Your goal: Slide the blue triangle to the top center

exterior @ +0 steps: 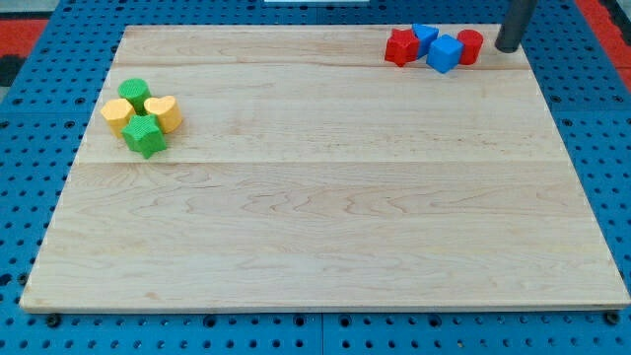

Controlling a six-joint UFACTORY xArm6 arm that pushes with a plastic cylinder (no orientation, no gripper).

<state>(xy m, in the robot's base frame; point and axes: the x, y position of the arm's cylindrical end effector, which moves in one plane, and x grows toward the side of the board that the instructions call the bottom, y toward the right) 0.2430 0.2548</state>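
Observation:
Near the view's top right, a cluster of blocks lies on the wooden board (325,197). A blue block (426,35), possibly the triangle, sits at the cluster's top. A larger blue block (445,53) sits just below and right of it. A red block (400,47) is on the cluster's left and a red cylinder (470,45) on its right. My tip (508,47) is just right of the red cylinder, close to it; I cannot tell if they touch.
At the view's left, a second cluster holds a green block (134,93), a yellow block (117,114), a yellow heart-like block (163,111) and a green star-like block (144,136). A blue pegboard (39,118) surrounds the board.

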